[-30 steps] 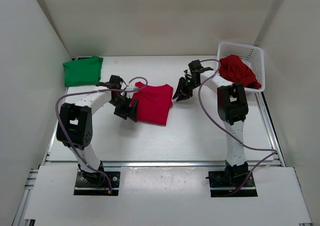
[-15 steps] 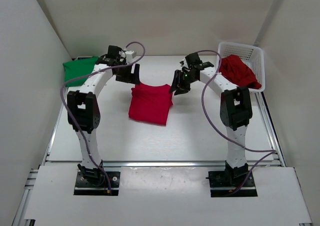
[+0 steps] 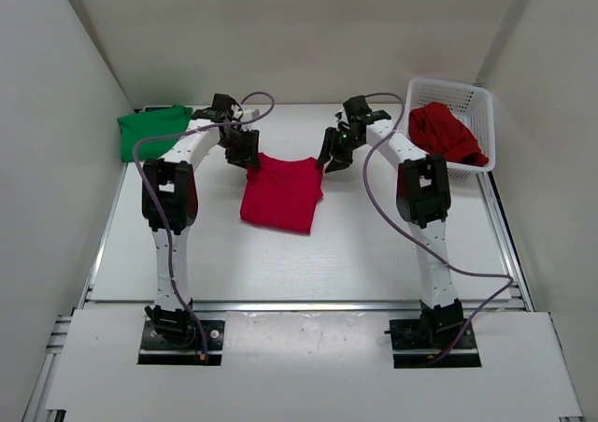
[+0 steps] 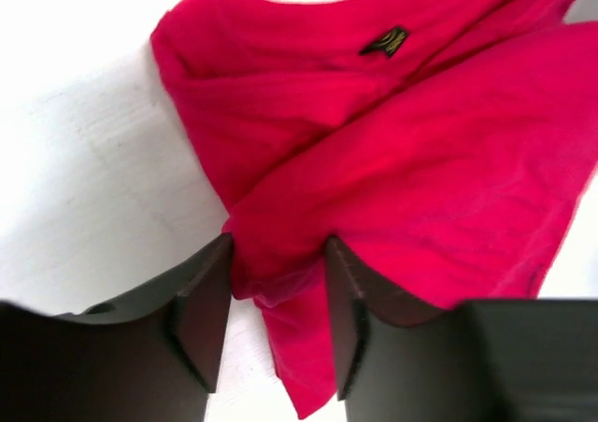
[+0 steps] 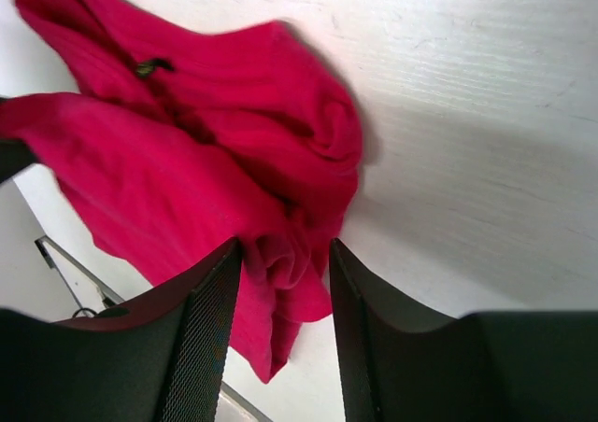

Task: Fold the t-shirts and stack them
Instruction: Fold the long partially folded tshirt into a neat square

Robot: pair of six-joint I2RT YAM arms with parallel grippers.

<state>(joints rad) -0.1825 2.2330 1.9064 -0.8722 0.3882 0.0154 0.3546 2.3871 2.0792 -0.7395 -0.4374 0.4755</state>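
The red shirt (image 3: 280, 193) lies part-folded at the middle of the table (image 3: 374, 245), nearer the arm bases than the other garments. Step in hand, as judged: taking its two far corners. To do this well, both grips should seat deep across all layers and lift level and together, so the fold holds. The left gripper (image 4: 277, 254) stands at the far left corner, jaws partly apart, with a bunch of red cloth between them touching both fingers. The right gripper (image 5: 285, 254) stands likewise at the far right corner. Neither is clamped yet. Beyond, a folded green shirt (image 3: 154, 133) lies far left, and another red shirt (image 3: 447, 133) sits crumpled in the white basket (image 3: 481, 100), far right.
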